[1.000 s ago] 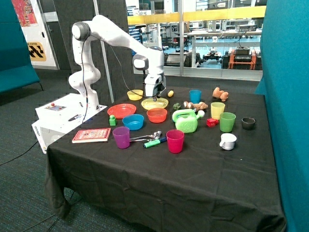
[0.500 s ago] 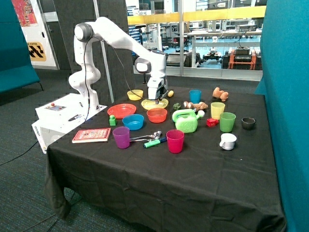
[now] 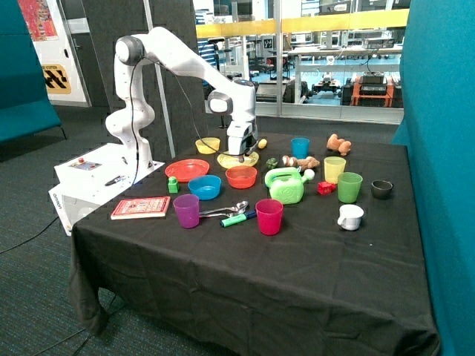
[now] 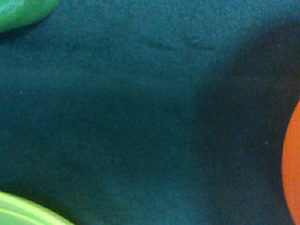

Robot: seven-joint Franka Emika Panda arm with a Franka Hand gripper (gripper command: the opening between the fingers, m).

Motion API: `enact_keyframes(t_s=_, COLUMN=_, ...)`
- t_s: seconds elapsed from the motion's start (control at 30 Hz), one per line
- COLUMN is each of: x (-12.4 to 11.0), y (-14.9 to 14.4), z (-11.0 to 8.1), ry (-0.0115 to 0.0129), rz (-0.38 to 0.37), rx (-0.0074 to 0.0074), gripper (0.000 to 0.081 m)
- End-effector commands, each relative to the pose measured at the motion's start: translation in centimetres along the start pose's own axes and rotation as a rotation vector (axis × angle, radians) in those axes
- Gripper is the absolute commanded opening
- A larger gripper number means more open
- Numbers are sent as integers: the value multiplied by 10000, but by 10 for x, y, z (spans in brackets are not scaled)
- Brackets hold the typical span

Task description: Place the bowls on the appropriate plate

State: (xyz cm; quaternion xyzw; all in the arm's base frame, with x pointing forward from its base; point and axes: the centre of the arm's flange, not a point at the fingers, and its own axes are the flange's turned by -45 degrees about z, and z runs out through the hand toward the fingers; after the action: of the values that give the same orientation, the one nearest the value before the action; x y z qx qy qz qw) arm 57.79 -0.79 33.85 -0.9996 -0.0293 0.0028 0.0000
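Observation:
The orange-red bowl [image 3: 241,176] sits on the black cloth, just in front of a yellow plate [image 3: 237,159]. The yellow bowl [image 3: 208,144] stands behind the red plate [image 3: 187,169], toward the arm's base. My gripper [image 3: 243,153] is low over the yellow plate's near edge, behind the orange-red bowl. In the wrist view I see mostly dark cloth, with an orange-red edge [image 4: 293,164], probably the orange-red bowl, at one side and a yellow-green rim [image 4: 23,211], probably the yellow plate, at a corner. The gripper itself does not show there.
A blue bowl [image 3: 204,186] sits in front of the red plate. A green watering can [image 3: 286,185], purple cup [image 3: 186,211], red cup [image 3: 269,216], spoons [image 3: 226,210], green cup [image 3: 349,187], yellow cup [image 3: 334,169], blue cup [image 3: 300,147] and a red book [image 3: 141,207] crowd the table.
The gripper has moved a little away from the arm's base and sunk lower over the yellow plate. The bowls and plates have not moved.

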Motion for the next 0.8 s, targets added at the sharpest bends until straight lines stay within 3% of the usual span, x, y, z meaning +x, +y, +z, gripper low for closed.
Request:
enact_keyframes(t_s=0.0, x=-4, y=8, z=8, ry=56, rz=54, rx=-2, gripper=468)
enact_keyframes(t_s=0.77, x=6, y=8, z=30, ry=56, rz=140, rx=-1, gripper=392)
